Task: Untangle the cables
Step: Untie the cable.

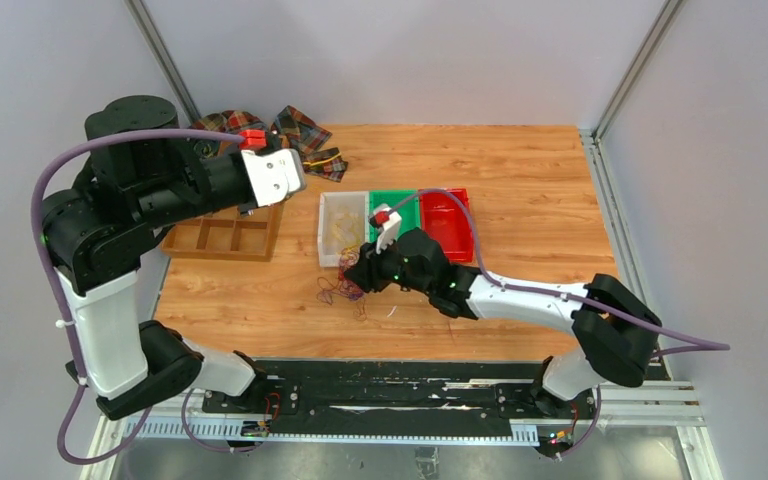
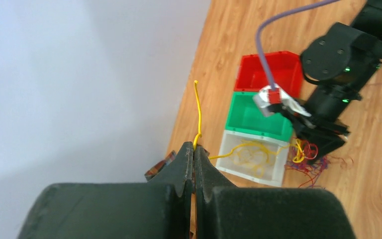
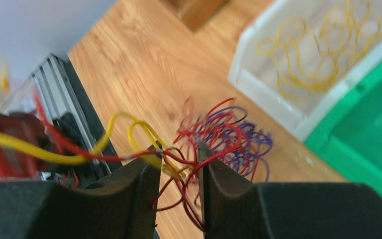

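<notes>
Tangled thin yellow, red and purple cables [image 1: 343, 292] lie at 7 o'clock of the nearer right pincer [image 3: 176, 159], strands threading its half-open, unclamped jaws.

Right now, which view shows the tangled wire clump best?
Right wrist: the wire clump spans the middle and left of the frame, with red, purple and yellow loops distinct between the right tool's fingers. Top external shows only a small dark knot in front of the white bin. Left wrist shows it small, partly behind the right arm.
</notes>
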Robot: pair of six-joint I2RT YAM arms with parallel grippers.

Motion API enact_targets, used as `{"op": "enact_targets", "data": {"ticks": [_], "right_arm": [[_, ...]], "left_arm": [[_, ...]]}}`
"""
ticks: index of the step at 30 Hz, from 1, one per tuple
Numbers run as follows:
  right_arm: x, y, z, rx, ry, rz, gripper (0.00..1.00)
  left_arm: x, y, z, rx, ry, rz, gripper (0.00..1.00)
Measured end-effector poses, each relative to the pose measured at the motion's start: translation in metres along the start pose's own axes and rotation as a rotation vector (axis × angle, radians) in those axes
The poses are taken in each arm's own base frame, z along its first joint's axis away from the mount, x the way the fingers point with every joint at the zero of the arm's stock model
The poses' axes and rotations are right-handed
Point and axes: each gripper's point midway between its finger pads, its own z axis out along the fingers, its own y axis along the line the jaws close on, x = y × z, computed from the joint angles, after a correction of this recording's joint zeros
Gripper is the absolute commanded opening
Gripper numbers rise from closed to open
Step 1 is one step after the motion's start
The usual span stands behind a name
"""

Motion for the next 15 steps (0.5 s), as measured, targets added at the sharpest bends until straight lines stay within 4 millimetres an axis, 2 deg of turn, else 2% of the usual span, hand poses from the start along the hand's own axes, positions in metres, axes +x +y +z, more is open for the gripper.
{"op": "enact_targets", "data": {"ticks": [4, 10, 13, 15], "right_arm": [[0.040, -0.017, -0.022, 0.042, 0.094, 0.000, 0.29], [0.064, -0.030, -0.043, 0.081, 0.155, -0.009, 0.27], [0.073, -0.035, -0.048, 0.099, 0.188, -0.014, 0.21], [0.079, -0.039, -0.052, 0.115, 0.209, -0.019, 0.16]], "left_arm": [[-0.009, 0.017, -0.005, -0.081, -0.029, 0.028, 0.00], [-0.025, 0.052, -0.012, -0.255, -0.086, 0.062, 0.00], [-0.035, 0.071, -0.017, -0.347, -0.117, 0.067, 0.00], [-0.044, 0.090, -0.024, -0.444, -0.145, 0.069, 0.00]]}}
